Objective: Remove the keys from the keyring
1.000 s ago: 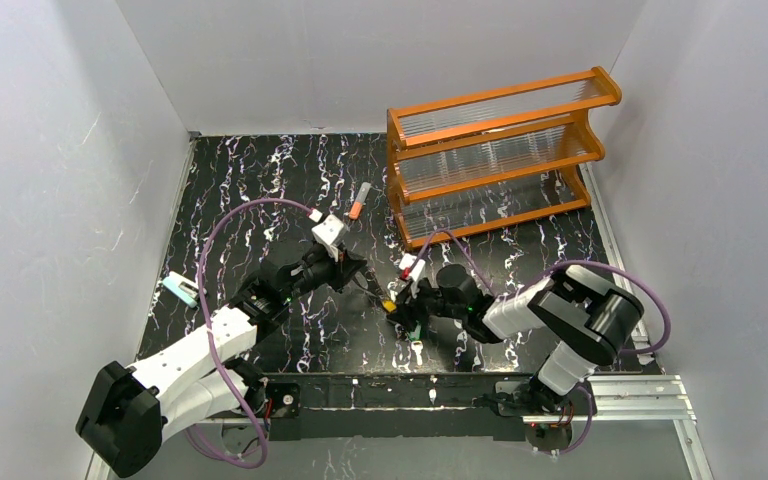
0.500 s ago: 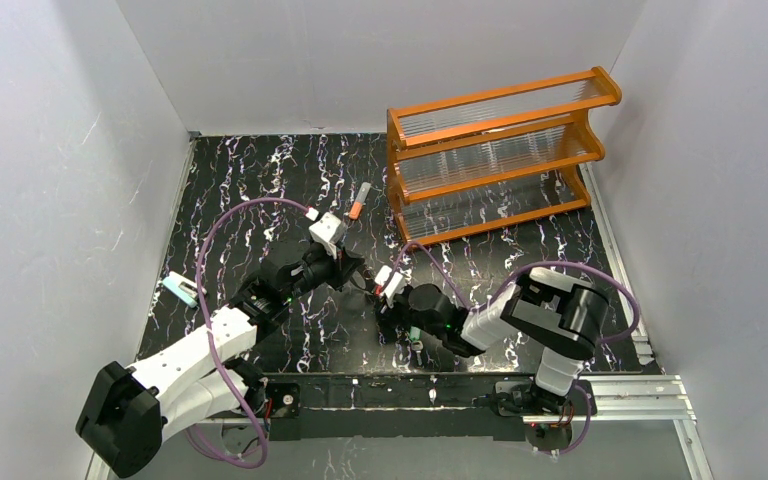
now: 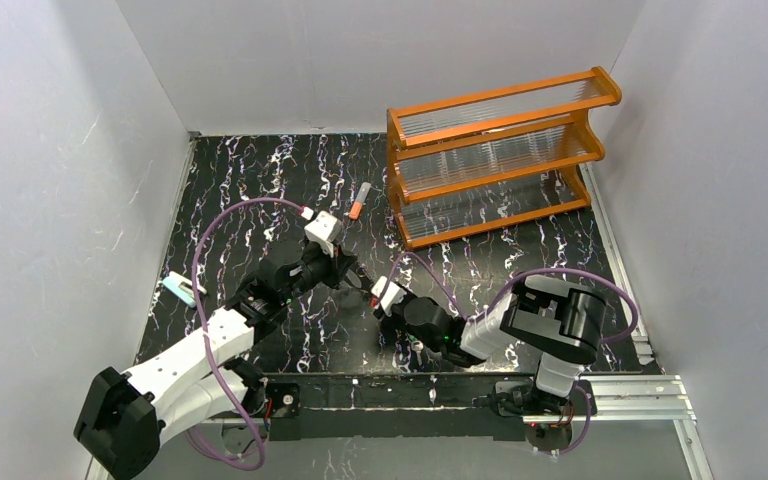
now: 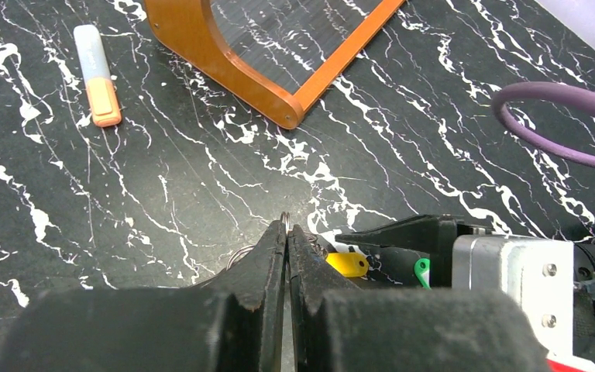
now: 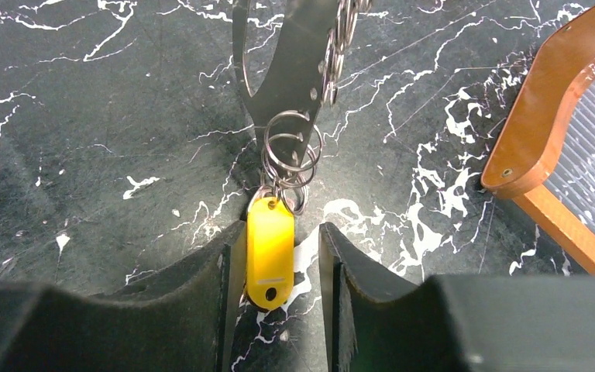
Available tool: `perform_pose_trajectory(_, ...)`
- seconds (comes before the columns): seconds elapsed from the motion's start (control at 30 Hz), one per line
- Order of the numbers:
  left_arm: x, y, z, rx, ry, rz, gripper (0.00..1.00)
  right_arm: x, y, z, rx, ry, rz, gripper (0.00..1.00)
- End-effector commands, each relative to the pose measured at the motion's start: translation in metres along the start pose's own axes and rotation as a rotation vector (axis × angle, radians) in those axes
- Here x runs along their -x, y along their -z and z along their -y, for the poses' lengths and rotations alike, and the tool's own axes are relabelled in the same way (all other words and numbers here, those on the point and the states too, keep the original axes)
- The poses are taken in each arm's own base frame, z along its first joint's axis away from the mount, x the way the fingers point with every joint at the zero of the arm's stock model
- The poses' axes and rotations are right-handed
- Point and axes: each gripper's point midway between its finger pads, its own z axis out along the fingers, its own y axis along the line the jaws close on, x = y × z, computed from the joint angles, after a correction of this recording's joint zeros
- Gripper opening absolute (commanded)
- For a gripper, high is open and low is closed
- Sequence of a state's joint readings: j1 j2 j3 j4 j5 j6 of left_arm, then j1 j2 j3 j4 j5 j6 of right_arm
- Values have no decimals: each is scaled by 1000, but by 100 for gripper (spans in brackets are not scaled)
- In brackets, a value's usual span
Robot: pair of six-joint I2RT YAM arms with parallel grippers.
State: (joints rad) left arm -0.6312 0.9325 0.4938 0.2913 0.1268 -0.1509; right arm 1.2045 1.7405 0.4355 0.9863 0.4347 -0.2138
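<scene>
Black marbled table (image 3: 260,180) from above, action crowded near its front edge; left wrist view, left gripper (image 4: 287,232) pinched shut on the rim of the keyring (image 4: 285,218); right wrist view, right gripper (image 5: 279,232) spread open astride the yellow key (image 5: 269,249), so best to clamp squarely, then pull straight off.

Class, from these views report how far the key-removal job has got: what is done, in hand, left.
Done: the green key is off; the yellow key hangs by small rings from the keyring. In hand: left tool pinches the keyring; open right tool straddles the yellow key. Left: freeing it.
</scene>
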Motion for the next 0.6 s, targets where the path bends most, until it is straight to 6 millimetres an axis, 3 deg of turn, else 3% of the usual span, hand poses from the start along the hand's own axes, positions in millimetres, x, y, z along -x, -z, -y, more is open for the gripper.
perform_pose_trajectory(0.0, 30, 5, -5, 39, -24, 67, 0, -54, 17, 5, -35, 116, -192, 47)
perform_pose_trajectory(0.2, 30, 5, -4, 35, -25, 66, 0, -53, 15, 1, -13, 131, -187, 33)
perform_pose_trajectory(0.57, 24, 9, -30, 184, -21, 43, 0, -22, 22, -23, 180, 136, -159, 3)
